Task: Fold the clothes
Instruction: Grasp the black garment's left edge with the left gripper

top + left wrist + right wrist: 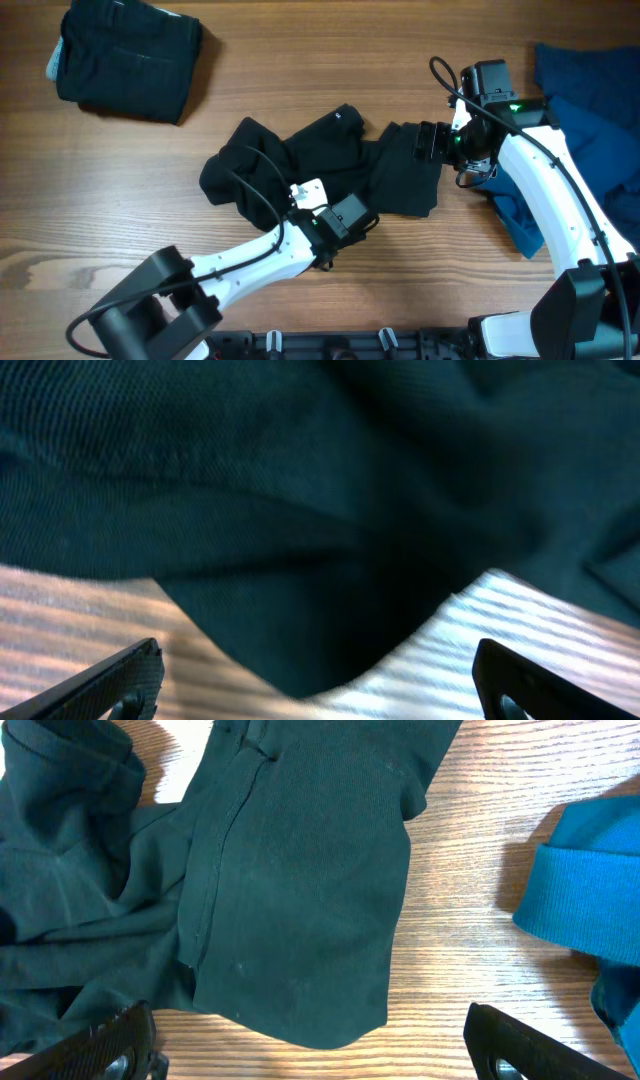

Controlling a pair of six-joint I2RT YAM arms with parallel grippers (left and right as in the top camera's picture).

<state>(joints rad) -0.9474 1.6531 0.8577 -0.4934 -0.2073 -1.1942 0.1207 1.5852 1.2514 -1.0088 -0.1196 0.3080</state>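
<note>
The left gripper (320,678), jaws wide apart and empty, hangs over the near edge of the crumpled black shirt (330,160). The shirt lies in the middle of the surface (420,280), its long axis running left to right. The right gripper (310,1040), also spread and empty, sits at the shirt's right end. Behind it lie blue clothes (590,110); a folded black garment (125,55) rests far left.
</note>
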